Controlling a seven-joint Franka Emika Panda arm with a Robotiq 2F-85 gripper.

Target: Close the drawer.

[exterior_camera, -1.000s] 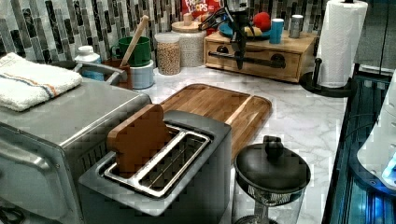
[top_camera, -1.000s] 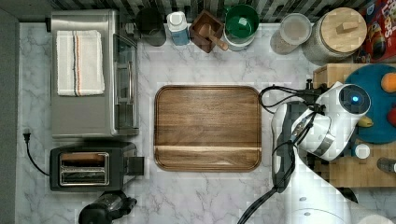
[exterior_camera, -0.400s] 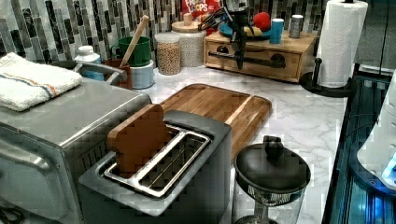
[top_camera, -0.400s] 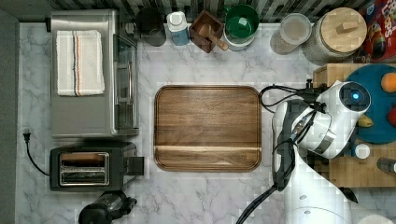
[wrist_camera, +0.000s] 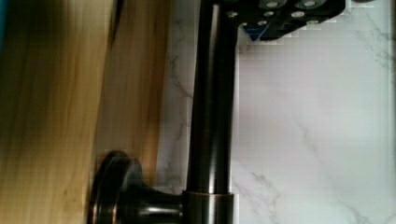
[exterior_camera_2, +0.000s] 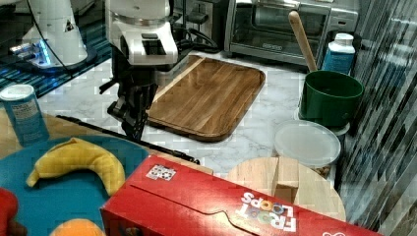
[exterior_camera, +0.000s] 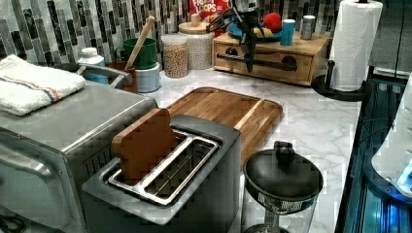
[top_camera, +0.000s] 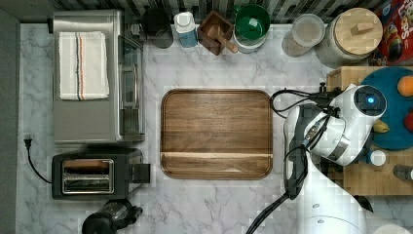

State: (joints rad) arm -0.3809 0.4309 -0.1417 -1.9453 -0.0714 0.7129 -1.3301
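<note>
We are at the pushing step. The drawer [exterior_camera: 272, 73] sits in the light wood box at the back of the tabletop [exterior_camera: 311, 121], under the blue plate [top_camera: 397, 117] with the banana [exterior_camera_2: 74, 160] on it. It is well apart from the dark board [top_camera: 216, 131] in the middle.

The gripper [exterior_camera: 249, 67] hangs down right in front of the drawer, at its long dark handle [wrist_camera: 212, 116]. In the wrist view the handle runs close past the gripper's black body, with the drawer's wood front [wrist_camera: 46, 116] on 1 side and the white marble on the other. The jaws are shut, but we cannot tell if they hold the handle (the dark parts blend together).

In the left view the drawer looks almost all the way in, so we think little is left to do. We cannot tell if a small gap is there.

Next, we think the arm needs 1 slow, straight push toward the box, flat against the handle or the front, until the front sits even with the box. A crooked push could jam the drawer or shake the plate on top.
</note>
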